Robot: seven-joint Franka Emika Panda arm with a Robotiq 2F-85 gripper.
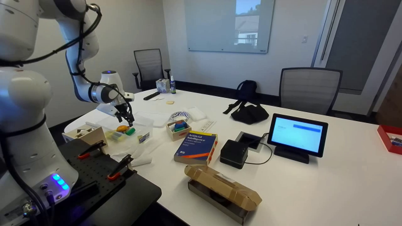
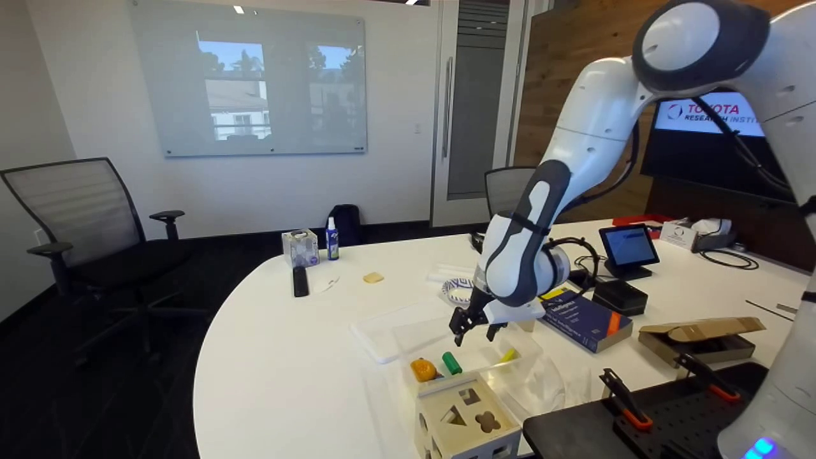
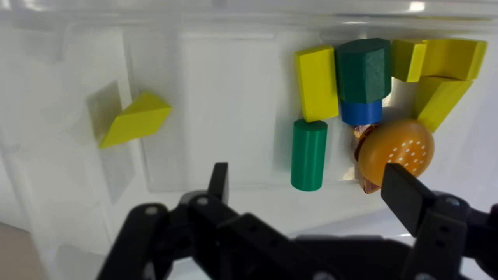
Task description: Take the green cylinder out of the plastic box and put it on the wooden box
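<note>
- The gripper is standing with its jaws wide, holding nothing; in the wrist view one jaw is showing near 9 o'clock of the target, one near 4.
- The green cylinder is lying on its side on the floor of the clear plastic box, its outline falling between the jaws.
- It is probably weighing little and resisting any squeeze, likely being painted wood; its smooth round side is inviting a slip.
- The best hold is presumably running across mid-length, pressing the 9 and 3 o'clock flanks.
- At its 12 o'clock end a yellow block is crowding close, seemingly touching; at 3 o'clock a toy burger is sitting apart, possibly obstructing the nearer jaw's descent.
- In an exterior view the wooden box likely meant is standing between 5 and 6 o'clock from the cylinder; cut-out holes are breaking up its top, so upright placement is seeming safer.
- A white table is carrying all this, a tissue box standing at 10 o'clock.
- Beyond, a glass board is hanging at 11 o'clock.
</note>
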